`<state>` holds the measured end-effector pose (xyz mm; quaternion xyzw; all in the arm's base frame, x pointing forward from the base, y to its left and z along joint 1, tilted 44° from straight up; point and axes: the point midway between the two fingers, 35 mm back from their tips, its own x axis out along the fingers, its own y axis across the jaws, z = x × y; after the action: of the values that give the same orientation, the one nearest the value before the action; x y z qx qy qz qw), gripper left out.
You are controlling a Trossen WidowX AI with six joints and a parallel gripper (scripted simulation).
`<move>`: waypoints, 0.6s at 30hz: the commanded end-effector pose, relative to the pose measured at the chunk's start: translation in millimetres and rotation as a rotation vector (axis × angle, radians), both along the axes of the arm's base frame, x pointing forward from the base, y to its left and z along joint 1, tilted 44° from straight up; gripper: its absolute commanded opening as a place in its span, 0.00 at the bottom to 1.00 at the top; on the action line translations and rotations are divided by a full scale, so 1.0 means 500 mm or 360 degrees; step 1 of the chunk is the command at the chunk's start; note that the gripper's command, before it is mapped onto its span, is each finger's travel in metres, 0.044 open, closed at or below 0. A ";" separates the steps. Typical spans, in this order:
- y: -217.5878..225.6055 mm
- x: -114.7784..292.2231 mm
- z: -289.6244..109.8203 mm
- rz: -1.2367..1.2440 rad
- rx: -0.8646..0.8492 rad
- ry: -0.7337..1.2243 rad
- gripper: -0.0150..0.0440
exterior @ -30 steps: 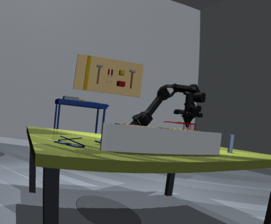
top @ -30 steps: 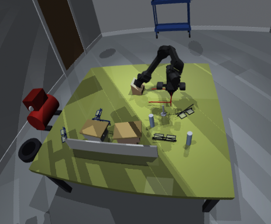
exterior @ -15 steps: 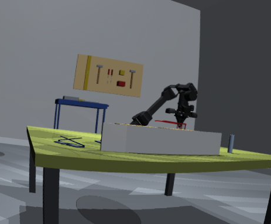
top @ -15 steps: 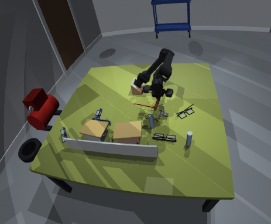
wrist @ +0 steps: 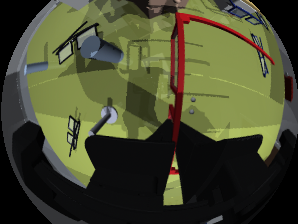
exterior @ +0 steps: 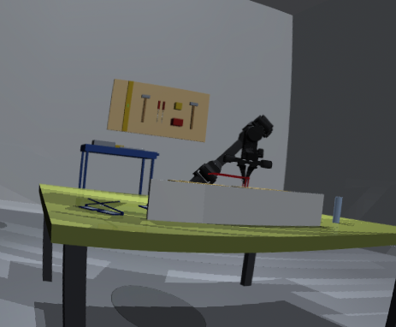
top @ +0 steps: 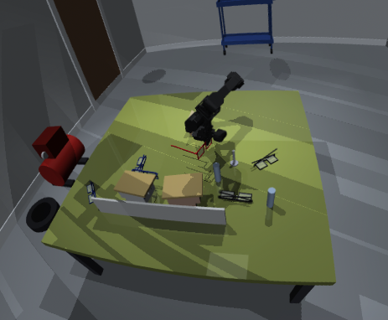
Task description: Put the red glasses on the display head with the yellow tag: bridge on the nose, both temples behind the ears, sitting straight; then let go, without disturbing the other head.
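My claw (top: 203, 144) pinches the red glasses (top: 190, 149) by one thin edge. A swing could twist them loose. Approaching low, I might bump the wrong head (top: 136, 184).

table (top: 249, 251): olive green, paler and darker shadow bands, black legs
glasses in gripper (top: 189, 150): red frame
arm (top: 215, 102): black
glasses by left box (top: 143, 164): dark blue
glasses near cylinders (top: 235, 196): black
boxes (top: 182, 185): tan tops
barrier (top: 161, 209): light grey
cylinders (top: 271, 197): pale grey-blue
cart (top: 245, 25): blue
wall board (exterior: 157, 110): tan, yellow stripe
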<state>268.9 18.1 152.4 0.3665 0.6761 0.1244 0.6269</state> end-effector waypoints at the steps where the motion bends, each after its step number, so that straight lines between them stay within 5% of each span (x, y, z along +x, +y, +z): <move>1: -0.034 -0.005 -0.032 -0.0045 0.0018 0.0050 0.25; 18: -0.093 -0.019 -0.094 -0.0151 0.0080 0.0133 0.25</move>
<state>260.1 -29.6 108.3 0.4190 0.6790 0.0958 0.5951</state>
